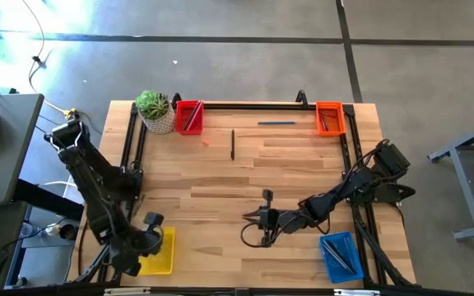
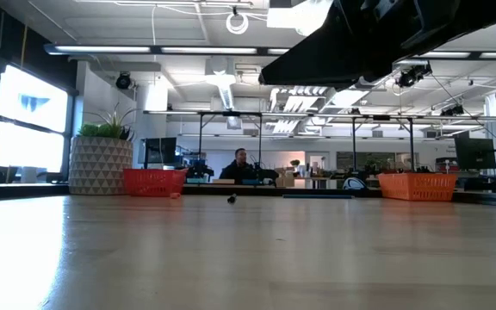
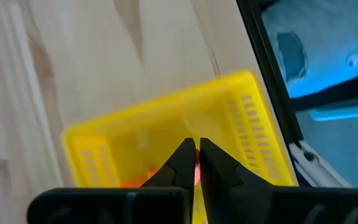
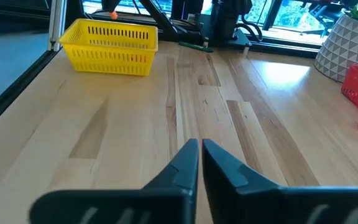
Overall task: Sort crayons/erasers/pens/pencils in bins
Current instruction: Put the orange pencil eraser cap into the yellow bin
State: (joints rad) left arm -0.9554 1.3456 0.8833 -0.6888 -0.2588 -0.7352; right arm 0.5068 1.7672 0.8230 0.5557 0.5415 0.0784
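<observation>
My left gripper (image 1: 155, 233) hangs over the yellow bin (image 3: 166, 124) at the table's near left corner, shut on a red-orange crayon (image 3: 196, 175). Another orange bit (image 3: 129, 182) lies inside that bin. My right gripper (image 4: 199, 144) hovers shut over bare wood near the table's middle (image 1: 248, 220), with nothing between its fingers. One loose crayon (image 1: 206, 141) lies flat beside the red bin (image 1: 189, 117). A black pen (image 1: 232, 144) and a blue pen (image 1: 276, 122) lie flat on the far half. The orange bin (image 1: 329, 117) stands far right, the blue bin (image 1: 340, 256) near right. My left gripper pinches the crayon between its two fingers; only a red-orange strip (image 3: 196, 169) shows in the slit just behind the tips. The fingers slant down from above. The crayon is lifted clear, above the yellow bin's inside.
A white pot with a green plant (image 1: 155, 111) stands at the far left corner next to the red bin. Black rails (image 1: 245, 105) run along the table's edges. A person (image 2: 241, 165) sits in the room beyond the far edge.
</observation>
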